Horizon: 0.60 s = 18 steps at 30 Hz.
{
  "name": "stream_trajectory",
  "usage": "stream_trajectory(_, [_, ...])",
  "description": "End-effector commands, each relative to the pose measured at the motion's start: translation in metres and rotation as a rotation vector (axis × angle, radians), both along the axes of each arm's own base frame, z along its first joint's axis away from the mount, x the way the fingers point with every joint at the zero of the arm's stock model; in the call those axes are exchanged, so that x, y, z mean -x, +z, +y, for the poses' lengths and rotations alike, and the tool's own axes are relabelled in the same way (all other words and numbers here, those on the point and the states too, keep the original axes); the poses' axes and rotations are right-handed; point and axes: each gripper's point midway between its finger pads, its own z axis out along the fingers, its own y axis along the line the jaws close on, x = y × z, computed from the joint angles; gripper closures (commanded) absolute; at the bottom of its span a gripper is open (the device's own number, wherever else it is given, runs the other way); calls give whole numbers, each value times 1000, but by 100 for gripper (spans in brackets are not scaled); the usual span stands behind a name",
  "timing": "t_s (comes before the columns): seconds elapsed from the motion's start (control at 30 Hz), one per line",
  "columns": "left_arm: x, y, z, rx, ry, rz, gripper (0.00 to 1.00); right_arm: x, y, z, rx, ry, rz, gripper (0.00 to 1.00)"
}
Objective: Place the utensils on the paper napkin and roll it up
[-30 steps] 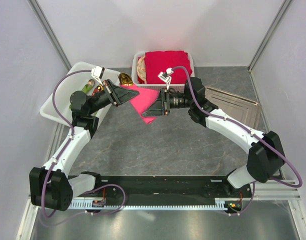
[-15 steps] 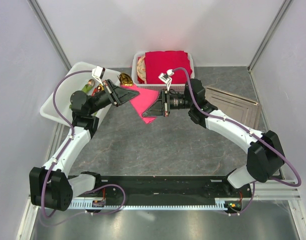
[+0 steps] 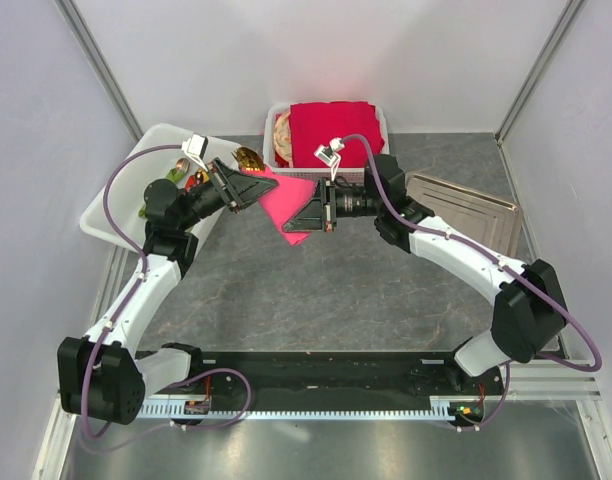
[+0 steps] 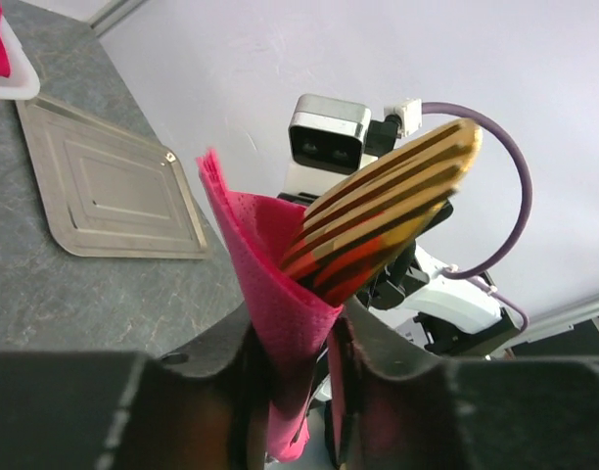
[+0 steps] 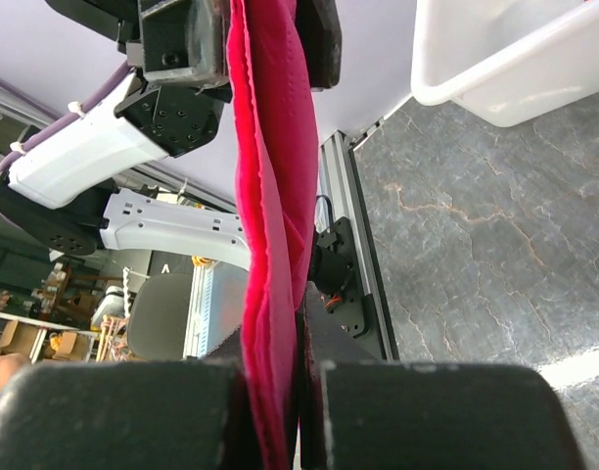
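Note:
The magenta-pink paper napkin [image 3: 282,202] hangs in the air over the back of the table, wrapped around the gold utensils. My left gripper [image 3: 248,188] is partly open around the left end of the roll. In the left wrist view the gripper [image 4: 295,343] has the napkin [image 4: 265,264] between its fingers, and the gold utensils [image 4: 388,206], with striped tines, stick out past it. A gold tip [image 3: 250,157] also shows from above. My right gripper [image 3: 308,212] is shut on the napkin's other end; in the right wrist view that gripper [image 5: 280,362] clamps the pink folds [image 5: 275,186].
A white bin [image 3: 114,205] at the left holds wrapped bundles [image 3: 176,176]. A white basket [image 3: 378,118] at the back holds a stack of red napkins [image 3: 333,127]. A flat metal tray [image 3: 466,205] lies at the right; it also shows in the left wrist view [image 4: 114,186].
Both arms have shifted only very slightly. The napkin roll stays between the two grippers.

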Motion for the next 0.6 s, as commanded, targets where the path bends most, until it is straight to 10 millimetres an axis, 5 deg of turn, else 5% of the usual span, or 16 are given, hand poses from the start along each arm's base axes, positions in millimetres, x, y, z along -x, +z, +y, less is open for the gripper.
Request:
stream_trajectory(0.0, [-1, 6, 0, -17, 36, -68, 62, -1, 21, 5, -38, 0, -66, 100])
stream_trajectory(0.3, [0, 5, -7, -19, 25, -85, 58, 4, 28, 9, -69, 25, -60, 100])
stream_trajectory(0.47, [0, 4, -7, -17, 26, -85, 94, 7, 26, 9, -69, 33, -59, 100])
stream_trajectory(0.57, [0, 2, -6, -17, 25, -81, 98, 8, 24, 7, -66, 37, -67, 100])
